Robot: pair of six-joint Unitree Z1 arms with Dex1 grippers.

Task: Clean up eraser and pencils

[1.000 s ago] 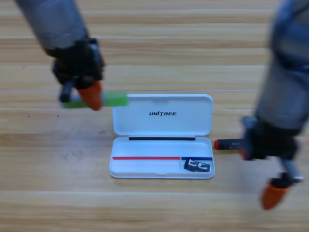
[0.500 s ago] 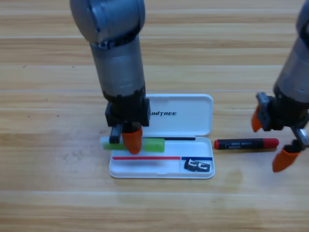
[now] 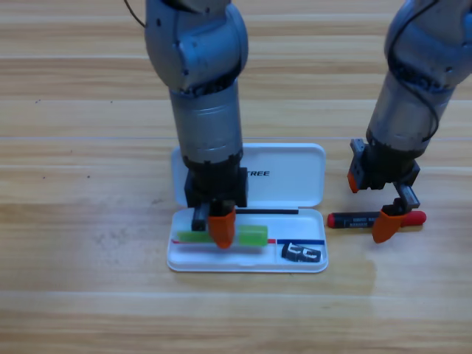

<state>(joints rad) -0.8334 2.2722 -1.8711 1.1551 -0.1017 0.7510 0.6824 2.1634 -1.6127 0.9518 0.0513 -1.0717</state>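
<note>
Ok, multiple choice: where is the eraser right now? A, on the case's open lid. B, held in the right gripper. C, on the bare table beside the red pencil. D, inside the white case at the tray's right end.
D: the eraser lies in the right end of the white case tray, apart from the left gripper with the green pencil.

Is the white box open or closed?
Open. The white case's lid lies flat behind the tray, and you can see the eraser inside it.
</note>
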